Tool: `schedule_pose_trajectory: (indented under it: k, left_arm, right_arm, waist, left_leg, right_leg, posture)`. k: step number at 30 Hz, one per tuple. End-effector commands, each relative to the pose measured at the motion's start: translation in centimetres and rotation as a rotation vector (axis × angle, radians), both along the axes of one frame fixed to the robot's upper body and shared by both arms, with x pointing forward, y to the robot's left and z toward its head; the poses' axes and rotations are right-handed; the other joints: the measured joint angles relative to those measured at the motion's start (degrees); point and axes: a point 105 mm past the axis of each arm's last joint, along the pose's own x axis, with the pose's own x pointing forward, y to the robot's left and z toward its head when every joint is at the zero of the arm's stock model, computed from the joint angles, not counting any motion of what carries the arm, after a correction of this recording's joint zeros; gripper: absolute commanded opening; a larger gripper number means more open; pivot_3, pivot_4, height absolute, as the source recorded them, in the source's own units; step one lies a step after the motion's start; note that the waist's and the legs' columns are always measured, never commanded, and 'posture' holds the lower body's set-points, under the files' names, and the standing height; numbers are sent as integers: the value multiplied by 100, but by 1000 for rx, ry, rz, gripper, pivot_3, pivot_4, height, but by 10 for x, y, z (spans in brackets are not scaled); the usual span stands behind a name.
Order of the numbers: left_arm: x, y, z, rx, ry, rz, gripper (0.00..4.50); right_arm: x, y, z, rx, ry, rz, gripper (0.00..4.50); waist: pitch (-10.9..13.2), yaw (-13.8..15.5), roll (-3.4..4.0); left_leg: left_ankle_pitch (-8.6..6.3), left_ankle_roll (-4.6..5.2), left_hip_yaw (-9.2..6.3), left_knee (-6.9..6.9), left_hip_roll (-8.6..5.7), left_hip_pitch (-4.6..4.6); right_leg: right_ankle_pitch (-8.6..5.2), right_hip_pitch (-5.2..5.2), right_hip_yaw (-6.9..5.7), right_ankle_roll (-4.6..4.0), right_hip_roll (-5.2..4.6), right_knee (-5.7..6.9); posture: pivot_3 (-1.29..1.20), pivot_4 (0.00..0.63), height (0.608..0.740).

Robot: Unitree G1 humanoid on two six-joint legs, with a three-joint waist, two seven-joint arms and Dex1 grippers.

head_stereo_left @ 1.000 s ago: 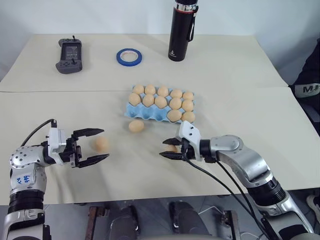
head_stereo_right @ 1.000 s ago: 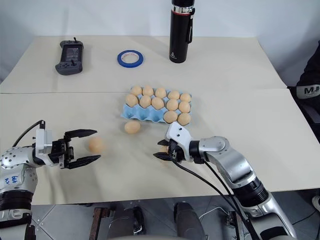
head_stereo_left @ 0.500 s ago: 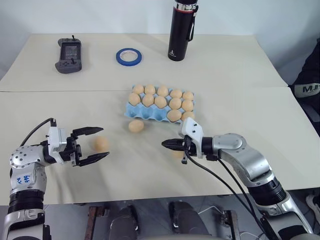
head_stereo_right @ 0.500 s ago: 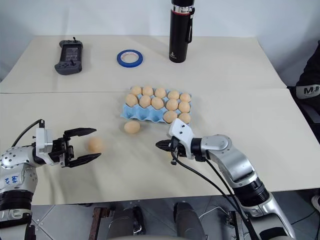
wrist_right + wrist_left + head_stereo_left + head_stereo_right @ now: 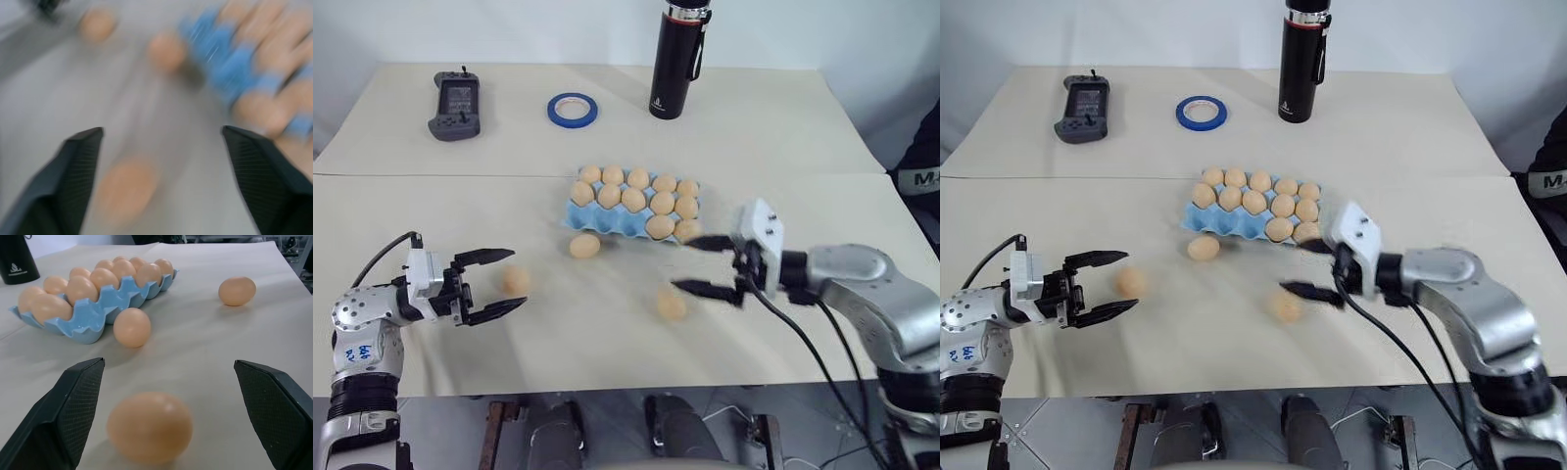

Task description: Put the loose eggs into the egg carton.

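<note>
Egg carton (image 5: 576, 217): light-blue tray just above the middle of the head views, standing on the table (image 5: 822, 147); most of its cups hold eggs, with bare blue cups showing along its lower-left edge.
Loose egg near carton (image 5: 584, 245): on the table just below the carton's lower-left corner, close to it; whether it touches cannot be told.
Loose egg at left (image 5: 516, 280): left of centre, lying between the spread fingers of the left gripper; no contact with either finger is visible.
Loose egg at centre (image 5: 672, 305): lower middle of the frame, on the table just beside the right gripper's lower finger, not held.
Left gripper (image 5: 506, 282): lower left, fingers spread wide, pointing right, holding nothing.
Right gripper (image 5: 703, 264): right of centre, blurred, fingers apart and empty, pointing left, near the carton's lower-right corner.
Bottle (image 5: 677, 59): black, upright, top centre.
Tape roll (image 5: 573, 109): blue, upper left of centre.
Handheld controller (image 5: 454, 94): dark, upper left.
</note>
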Motion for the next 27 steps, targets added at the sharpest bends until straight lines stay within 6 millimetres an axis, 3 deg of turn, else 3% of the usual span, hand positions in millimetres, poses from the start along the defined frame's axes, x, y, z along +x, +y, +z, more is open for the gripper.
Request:
schedule_pose_trajectory:
  k: [1, 7, 14, 21, 27]
  left_arm:
    - [0, 3, 11, 11, -47, 4, 4500]
    - [1, 2, 11, 8, -48, 3, 4500]
    - [-4, 6, 11, 7, -51, 25, 4500]
    - [-10, 9, 9, 5, -51, 48, 4500]
    - [-12, 7, 8, 0, -53, 57, 4500]
  right_arm:
    - [-22, -1, -1, -45, 18, 92, 4484]
    - [-9, 1, -19, -69, 6, 67, 4484]
    - [7, 20, -37, -39, -28, 83, 4484]
    - [26, 40, -40, -21, -65, 80, 4484]
    - [27, 54, -38, 2, -62, 118, 4484]
  waist:
    - [0, -20, 0]
    - [0, -72, 0]
    - [0, -53, 0]
    - [1, -53, 1]
    - [1, -51, 1]
  left_leg:
    - [0, 1, 0, 1, 0, 0]
    - [3, 8, 1, 32, 6, 4]
    - [5, 23, 7, 49, -1, -1]
    - [2, 14, 7, 46, 8, -1]
    - [0, 13, 8, 47, 7, -3]
  right_leg:
    - [0, 1, 0, 0, 0, 0]
    - [0, 6, 6, -2, 4, 13]
    - [11, 9, 10, -5, -4, 11]
    - [12, 4, 2, -3, 1, 15]
    - [12, 3, 1, -3, -1, 13]
  posture:
    - [0, 150, 740]
    - [0, 150, 740]
    - [0, 150, 740]
    - [0, 150, 740]
    - [0, 150, 740]
